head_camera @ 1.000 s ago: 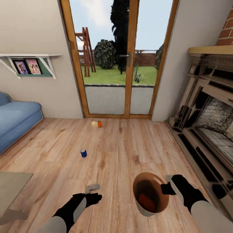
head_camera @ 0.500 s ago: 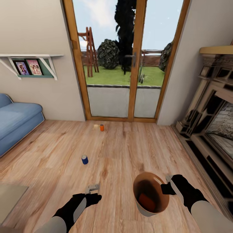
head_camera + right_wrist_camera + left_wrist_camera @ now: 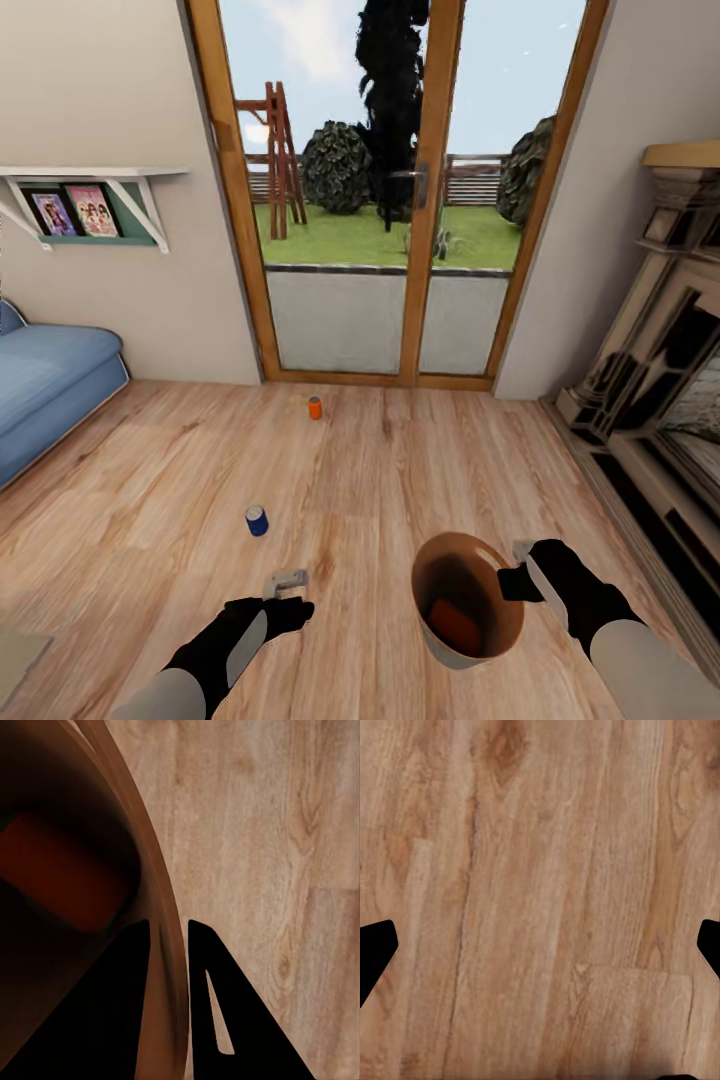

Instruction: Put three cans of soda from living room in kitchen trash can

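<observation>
An orange can of soda [image 3: 315, 407] stands on the plank floor near the glass doors. A dark blue can of soda [image 3: 257, 520] stands closer, ahead and slightly left of my left gripper [image 3: 288, 580]. That gripper hangs open over bare floor, with nothing between its fingers [image 3: 540, 945]. My right gripper [image 3: 515, 568] is shut on the rim of the tash can [image 3: 467, 600], held above the floor. Its fingers pinch the brown rim [image 3: 161, 907] from both sides. An orange can [image 3: 455, 625] lies inside the bin [image 3: 67, 877].
This is the living room. A blue sofa [image 3: 50, 385] lines the left side and a stone fireplace [image 3: 650, 400] the right. Wood-framed glass doors [image 3: 370, 200] close the far wall, with a picture shelf [image 3: 90, 200] to their left. A table corner [image 3: 18, 655] shows at the lower left.
The whole view has shifted: the camera has moved toward the doors, so the cans sit nearer and the table has slid mostly out. Both arms keep their pose, bin still held.
</observation>
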Robot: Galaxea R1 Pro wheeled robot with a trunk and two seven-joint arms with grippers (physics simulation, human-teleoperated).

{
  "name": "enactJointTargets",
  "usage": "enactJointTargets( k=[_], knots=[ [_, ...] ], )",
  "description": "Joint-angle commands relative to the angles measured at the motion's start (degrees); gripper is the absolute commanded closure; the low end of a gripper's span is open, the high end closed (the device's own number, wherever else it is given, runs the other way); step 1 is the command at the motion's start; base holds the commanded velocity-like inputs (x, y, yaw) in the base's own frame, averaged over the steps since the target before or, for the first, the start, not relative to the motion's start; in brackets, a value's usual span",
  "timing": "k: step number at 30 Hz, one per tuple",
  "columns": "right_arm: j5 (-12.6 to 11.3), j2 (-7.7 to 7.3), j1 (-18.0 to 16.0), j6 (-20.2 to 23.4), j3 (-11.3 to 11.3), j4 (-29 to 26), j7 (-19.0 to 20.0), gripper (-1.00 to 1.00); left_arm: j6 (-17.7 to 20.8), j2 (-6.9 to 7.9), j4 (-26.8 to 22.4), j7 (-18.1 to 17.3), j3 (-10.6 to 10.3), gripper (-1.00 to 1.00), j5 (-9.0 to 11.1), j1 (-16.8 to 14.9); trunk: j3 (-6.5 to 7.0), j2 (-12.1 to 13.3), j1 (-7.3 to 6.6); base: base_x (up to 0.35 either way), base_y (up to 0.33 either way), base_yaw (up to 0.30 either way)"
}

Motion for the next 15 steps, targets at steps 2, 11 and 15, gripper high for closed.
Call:
enactJointTargets(
  k=[2, 11, 15],
  knots=[
    [-1.06, 0.04, -0.03, -0.01, -0.06, -0.02, 0.30, 1.00, -0.01, 0.00, 0.01, 0.02, 0.00, -1.00, -0.02, 0.00, -0.03, 0.00, 0.00, 0.347, 0.072, 0.109],
    [-1.06, 0.07, -0.03, -0.01, -0.06, -0.03, 0.30, 1.00, -0.01, 0.00, 0.04, 0.03, 0.00, -1.00, -0.06, 0.00, -0.27, 0.00, 0.00, 0.347, 0.077, 0.198],
    [-1.07, 0.02, -0.03, -0.01, -0.06, -0.03, 0.30, 1.00, -0.01, 0.00, 0.05, 0.04, 0.00, -1.00, -0.07, 0.00, -0.40, 0.00, 0.00, 0.347, 0.033, 0.231]
  ],
)
